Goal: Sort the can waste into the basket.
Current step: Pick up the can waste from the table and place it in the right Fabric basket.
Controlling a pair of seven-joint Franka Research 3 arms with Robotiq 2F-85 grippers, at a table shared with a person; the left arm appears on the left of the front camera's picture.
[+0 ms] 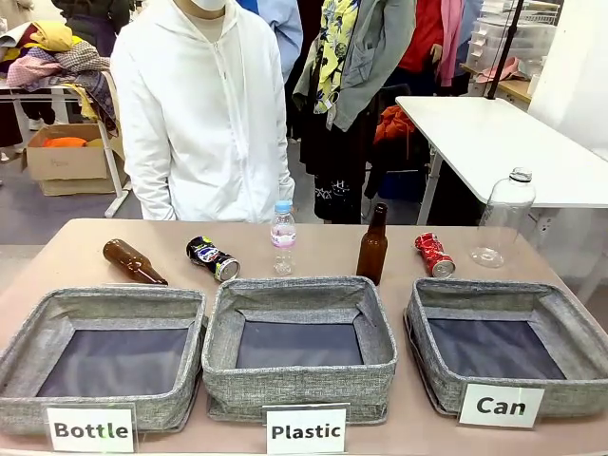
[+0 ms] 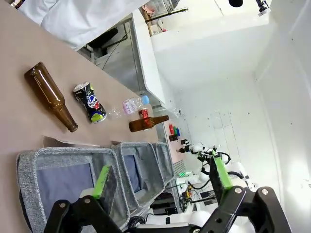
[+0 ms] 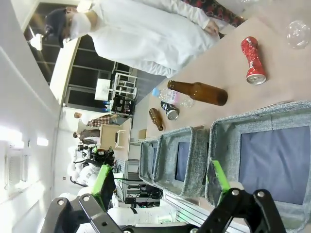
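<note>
Tabletop beyond the basket holds the red can just past its far-left corner, slanting toward it; the black can lies well left. Your right gripper, nearer, and left gripper both gape empty.

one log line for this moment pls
phase: not started | left gripper: open, empty | right gripper: open, empty | black can: lying on table | red can: lying behind Can basket | Can basket: empty

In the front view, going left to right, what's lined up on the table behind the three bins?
Lying brown bottle, black can, small clear bottle, upright brown bottle, crushed red can, large clear bottle.
</note>
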